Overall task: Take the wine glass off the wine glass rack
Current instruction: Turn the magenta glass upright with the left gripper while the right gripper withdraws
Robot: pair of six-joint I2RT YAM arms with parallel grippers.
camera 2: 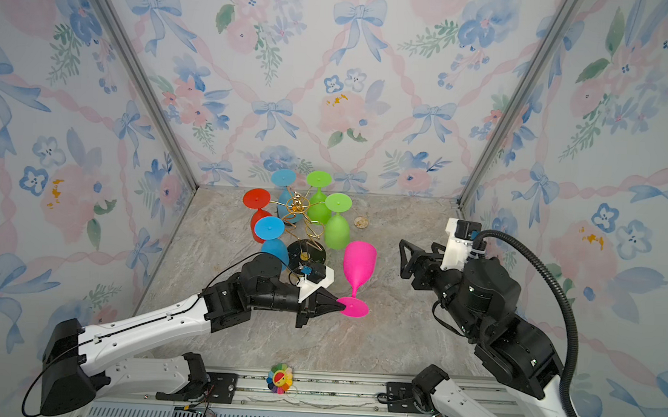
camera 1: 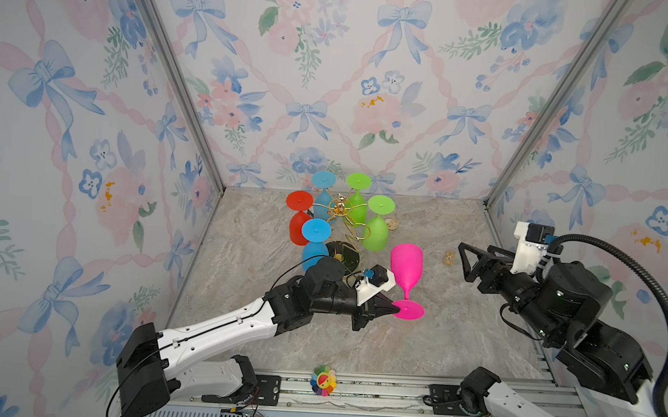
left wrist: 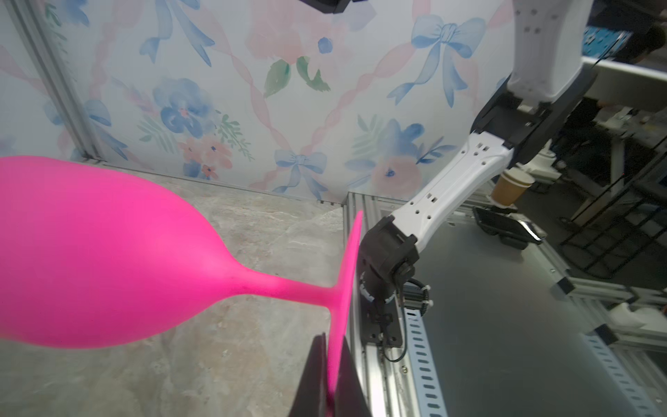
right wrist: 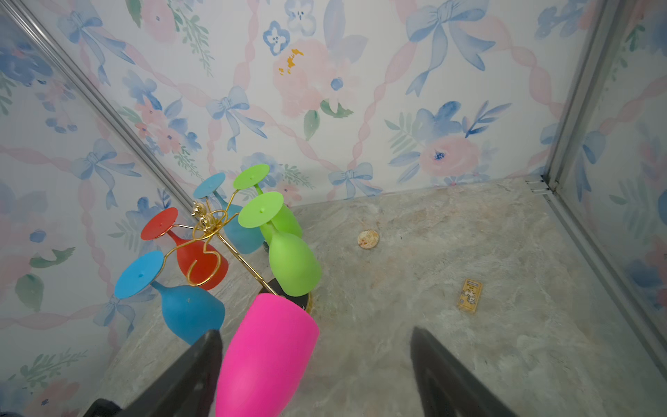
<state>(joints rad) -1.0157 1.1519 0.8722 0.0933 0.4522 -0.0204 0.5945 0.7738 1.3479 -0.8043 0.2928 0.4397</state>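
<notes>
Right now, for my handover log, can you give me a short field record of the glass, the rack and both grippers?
pink wine glass: off the rack, about level, bowl toward the back wall
left gripper: jaws shut on the glass's foot rim
right gripper: jaws open, apart from the glass
wine glass rack: standing behind the pink glass
hanging glasses: five, two blue, two green, one red
foot on table: no

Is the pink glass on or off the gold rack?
Off: the pink wine glass is apart from the wine glass rack, its foot pinched by the left gripper.
</notes>
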